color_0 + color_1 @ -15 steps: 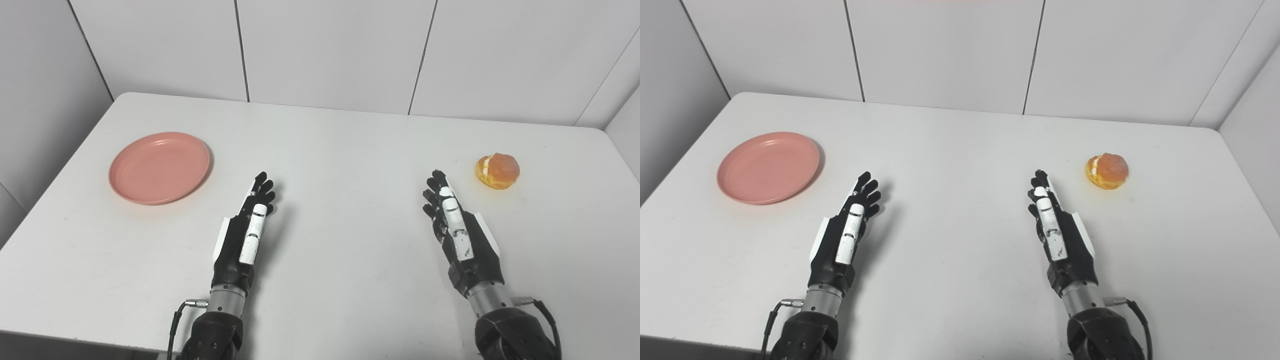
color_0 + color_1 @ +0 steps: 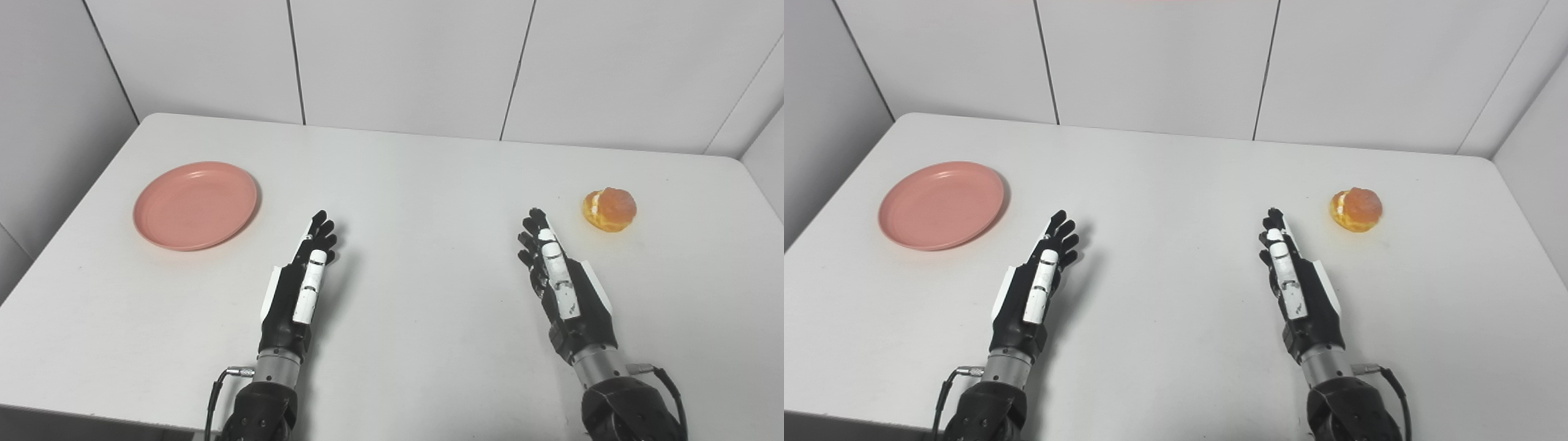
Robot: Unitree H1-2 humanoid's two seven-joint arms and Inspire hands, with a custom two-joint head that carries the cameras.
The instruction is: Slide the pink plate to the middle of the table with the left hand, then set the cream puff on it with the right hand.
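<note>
While nothing is held yet, the scene reads:
Pink plate [image 2: 195,205]: flat, round, no long axis, table's [image 2: 416,184] far left.
Cream puff [image 2: 609,209]: far right, cream seam facing left.
Left hand [image 2: 298,283]: fingers released, pointing forward, apart from the plate.
Right hand [image 2: 560,277]: fingers released, near puff, likely waiting.

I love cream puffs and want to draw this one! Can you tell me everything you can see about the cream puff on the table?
The cream puff is a small round bun, golden orange and glossy, with a darker domed top and a pale cream band showing on its left side. It sits alone on the white table at the far right, casting a soft shadow. Nothing touches it except the table. The right hand lies open nearby, to its left and nearer the robot, fingers pointing forward, clearly apart from it.
</note>
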